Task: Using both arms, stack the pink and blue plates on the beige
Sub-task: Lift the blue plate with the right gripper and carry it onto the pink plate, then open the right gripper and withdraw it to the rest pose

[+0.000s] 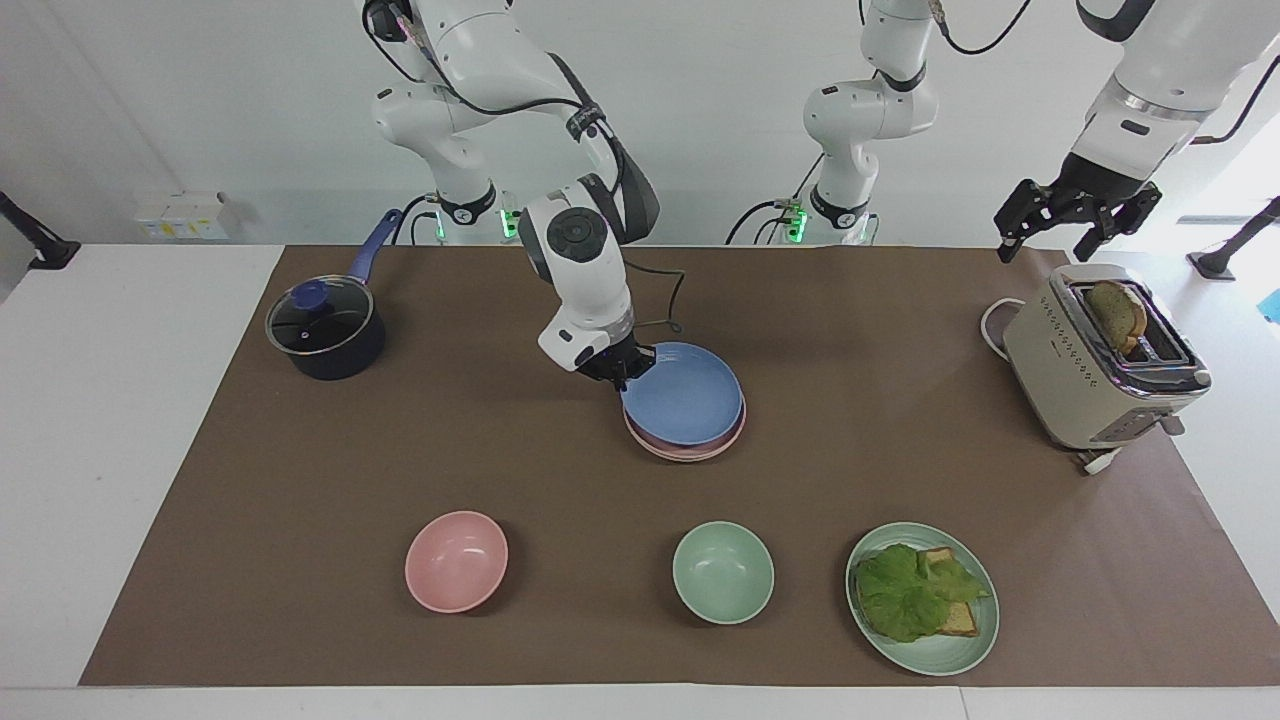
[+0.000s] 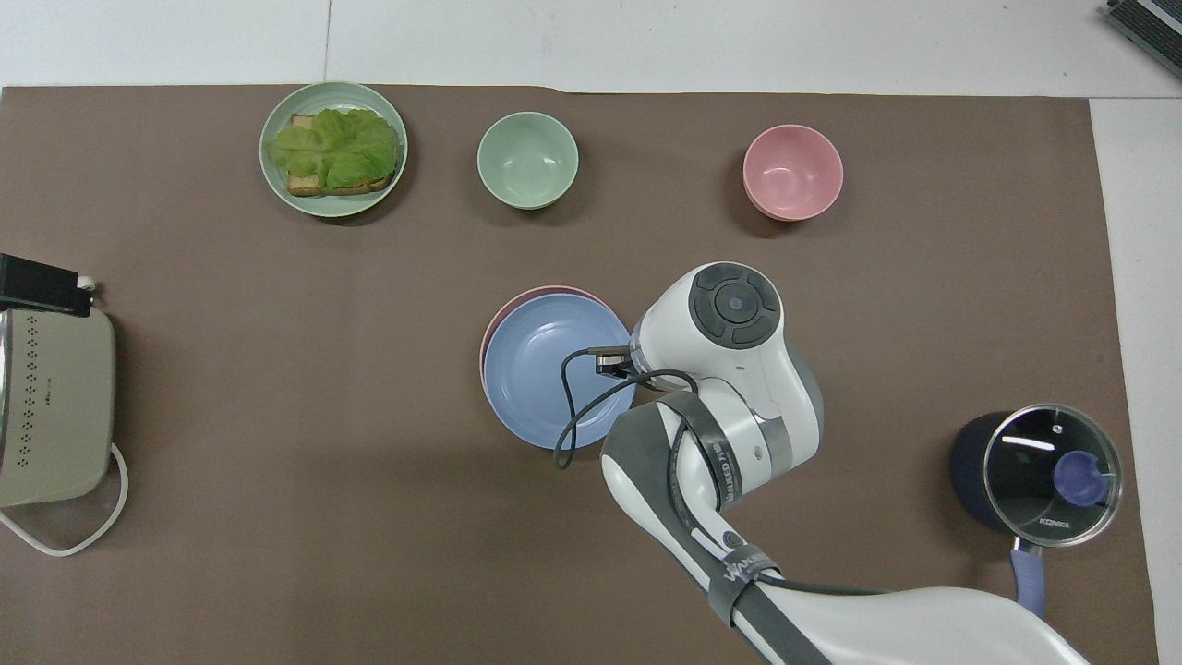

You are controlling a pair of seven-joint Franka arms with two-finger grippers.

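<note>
My right gripper is shut on the rim of the blue plate, at the edge toward the right arm's end. The blue plate lies almost centred over the pink plate, low on it; I cannot tell whether the two touch all round. Only a thin crescent of the pink plate shows. The beige plate is hidden under this stack. In the overhead view the right wrist hides the gripper. My left gripper hangs open and empty in the air over the toaster, waiting.
A beige toaster with bread stands at the left arm's end. A lidded dark pot stands at the right arm's end. Farther from the robots are a pink bowl, a green bowl and a green plate with lettuce on toast.
</note>
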